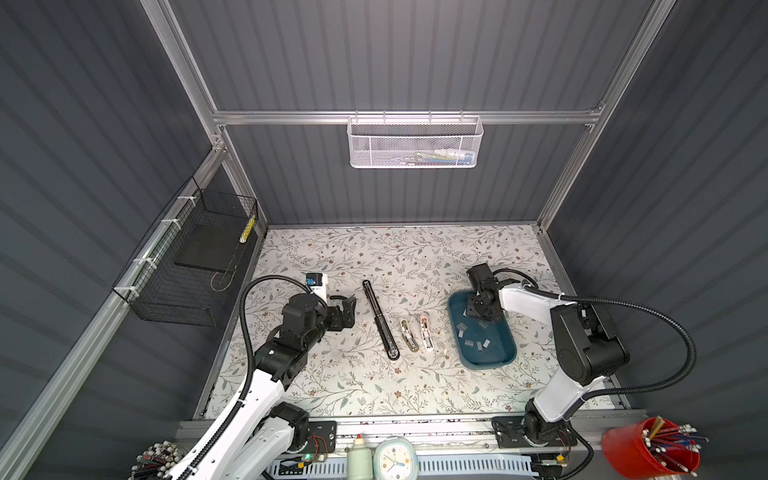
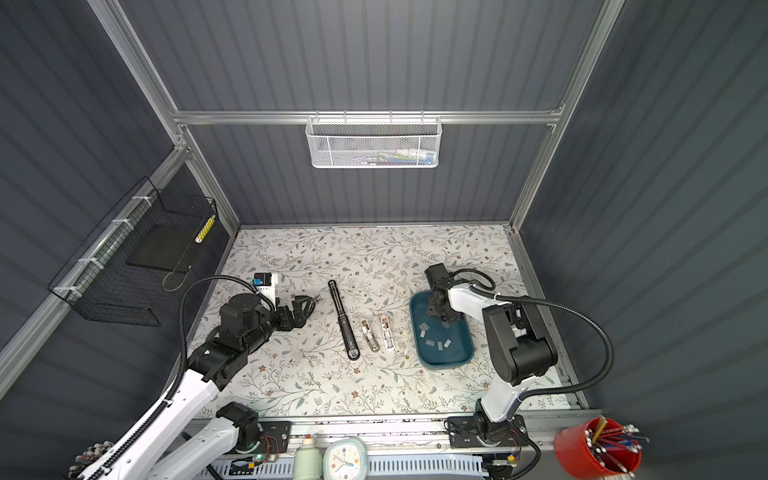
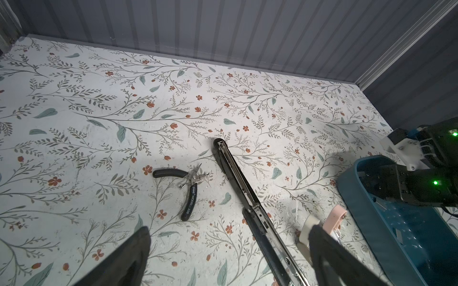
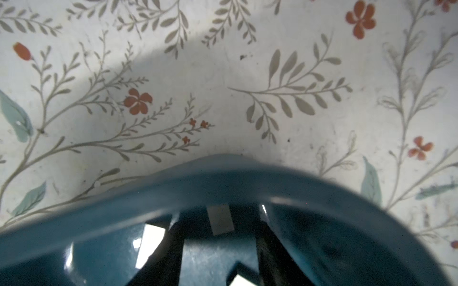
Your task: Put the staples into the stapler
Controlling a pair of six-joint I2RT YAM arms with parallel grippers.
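In both top views: left gripper [image 1: 351,314] well above the floral-printed table mat [image 1: 332,374], jaws spread wide and empty, small black-handled metal pliers [image 1: 343,297] just beside the tips. Nearer the middle, a long black stapler [image 1: 380,320] opened out flat, then a small cream stapler [image 1: 409,334] and a small pink stapler [image 1: 426,332] side by side, both hinged open. Right of those, a dark teal plastic tray [image 1: 490,365] with the staples [image 1: 478,344], short grey metal strips, scattered loose on its floor. Right gripper [image 1: 478,309] dipped into the tray's far end.

Left wrist view: fingers [image 3: 128,260] far apart, nothing between them; pliers and the black stapler's bare metal channel [image 3: 245,195] ahead on the mat, neither touched.

Right wrist view: fingers [image 4: 173,247] partly open, astride one pale staple strip [image 4: 220,220] lying close under the tray's curved wall. Gap on either side of the strip, so no grip yet.

Looks like the pick-up step: reaching for a strip, loading itself not begun. Cannot tell the intended stapler among the three. Calls next for closing squarely on the strip's long edges, lifting clear of the rim, then carrying it across to an open channel and lining it up lengthwise. Thin, flat and near the wall, so likely to slide or tip out of a careless pinch.
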